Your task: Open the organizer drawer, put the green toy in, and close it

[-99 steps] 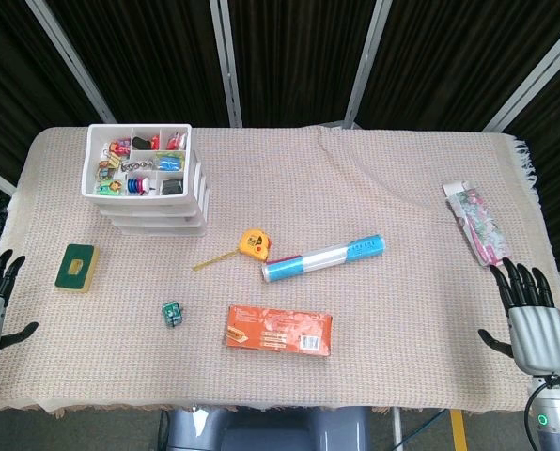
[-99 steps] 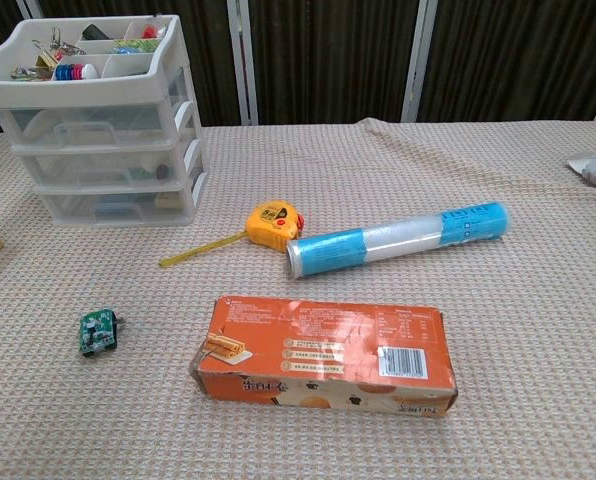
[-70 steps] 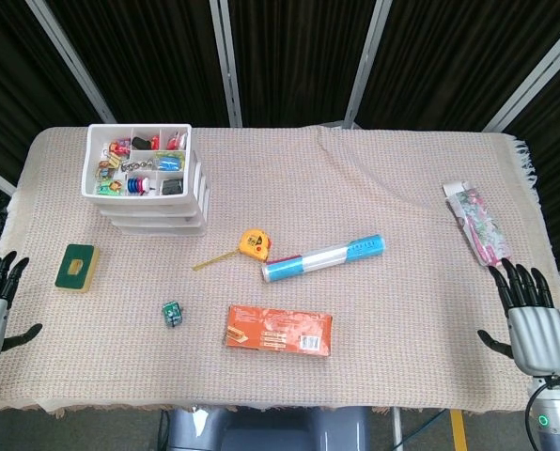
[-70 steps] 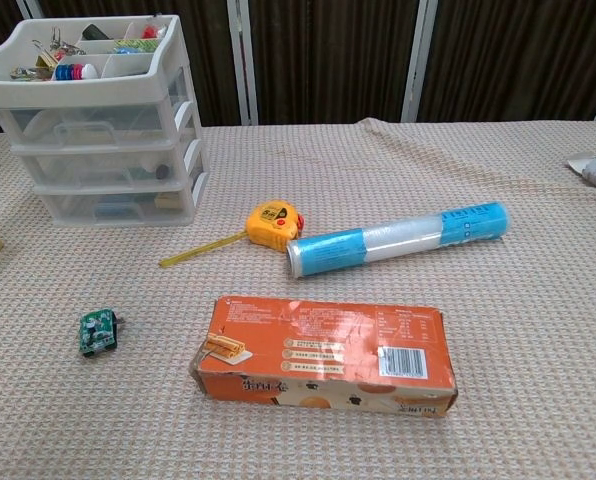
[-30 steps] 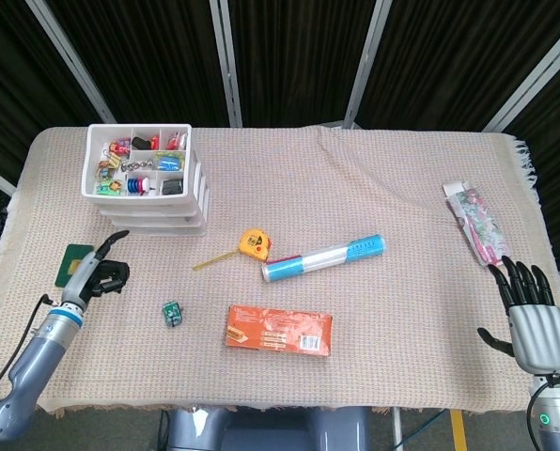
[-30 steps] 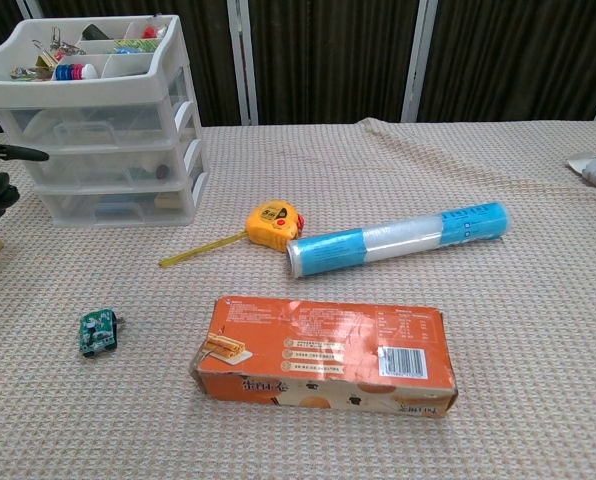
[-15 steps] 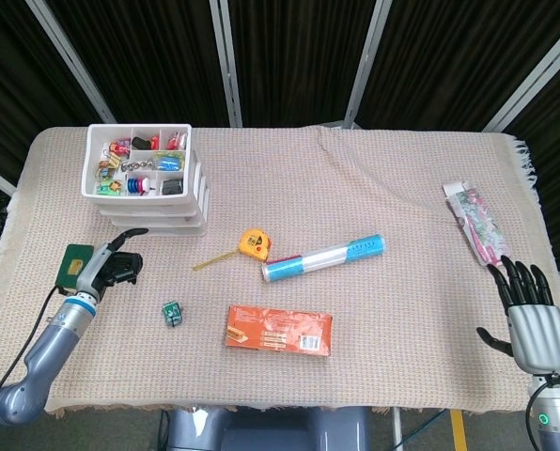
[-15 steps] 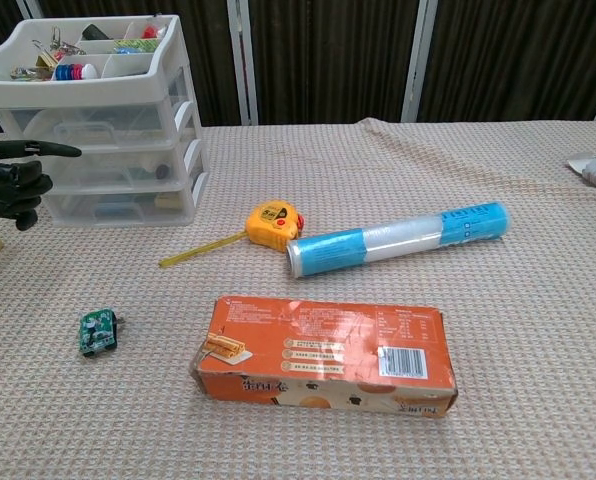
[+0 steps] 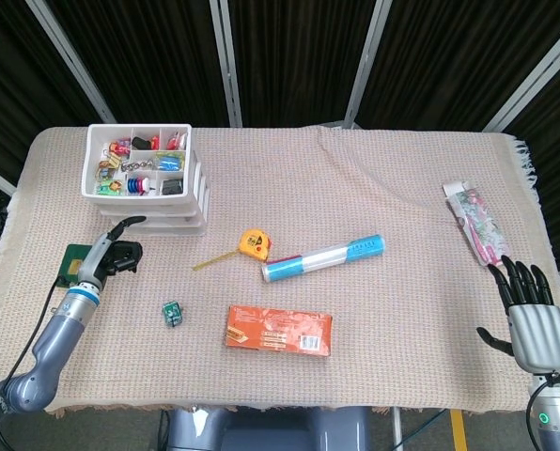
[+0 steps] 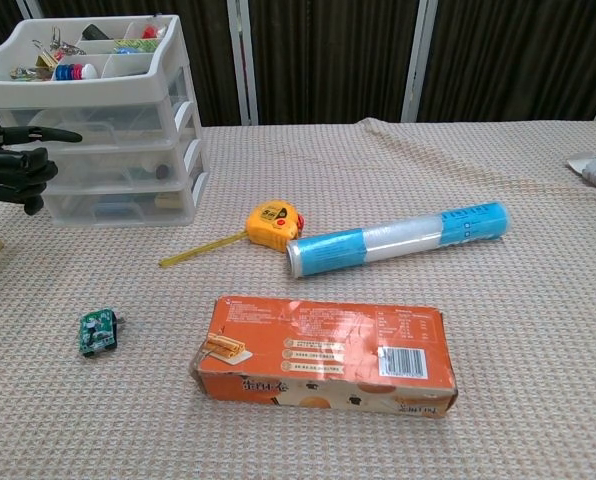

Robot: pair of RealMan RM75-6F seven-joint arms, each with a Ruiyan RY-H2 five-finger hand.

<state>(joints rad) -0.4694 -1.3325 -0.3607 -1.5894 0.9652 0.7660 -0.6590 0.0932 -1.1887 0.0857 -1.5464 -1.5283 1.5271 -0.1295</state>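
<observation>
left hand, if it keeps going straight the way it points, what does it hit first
Probably the drawer unit. The left hand hangs just short of its lower drawers, one digit stretched toward them, the rest curled in with nothing in them. Depth is unclear, so it may pass along the front instead.

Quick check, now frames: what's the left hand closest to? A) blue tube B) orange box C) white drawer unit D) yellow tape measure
C: the left hand hangs just in front of the white drawer unit, holding nothing, while the orange box, blue tube and yellow tape measure all lie further toward the middle of the table.
</observation>
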